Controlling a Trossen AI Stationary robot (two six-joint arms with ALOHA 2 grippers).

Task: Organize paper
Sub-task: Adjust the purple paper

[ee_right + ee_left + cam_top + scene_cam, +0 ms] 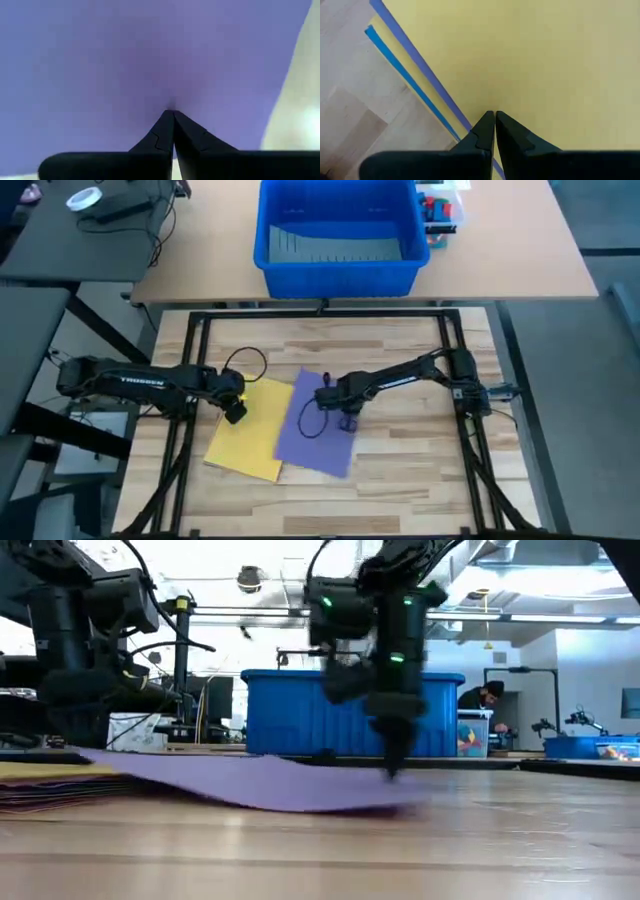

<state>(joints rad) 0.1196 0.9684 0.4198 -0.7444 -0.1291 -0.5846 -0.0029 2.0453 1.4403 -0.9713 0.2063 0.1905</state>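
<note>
Two sheets are clear from above: a yellow sheet (252,442) lies on the wooden table (400,480), and a purple sheet (318,438) lies just beside it, with its edge over the yellow one. The left gripper (234,412) rests with its tip on the yellow sheet near the left edge, and the left wrist view shows its fingers (482,132) pressed together with nothing between them. In that same view a purple strip (415,60) and a blue strip (400,67) come out from under the yellow sheet, so more paper lies below, but how many sheets I cannot tell. The right gripper (346,420) points down on the purple sheet, fingers (165,131) also closed together, tip touching the paper. In the low view the purple sheet (270,785) lifts a little on the stack at the left. Behind the table stands a blue bin (337,235); its contents are hard to make out.
</note>
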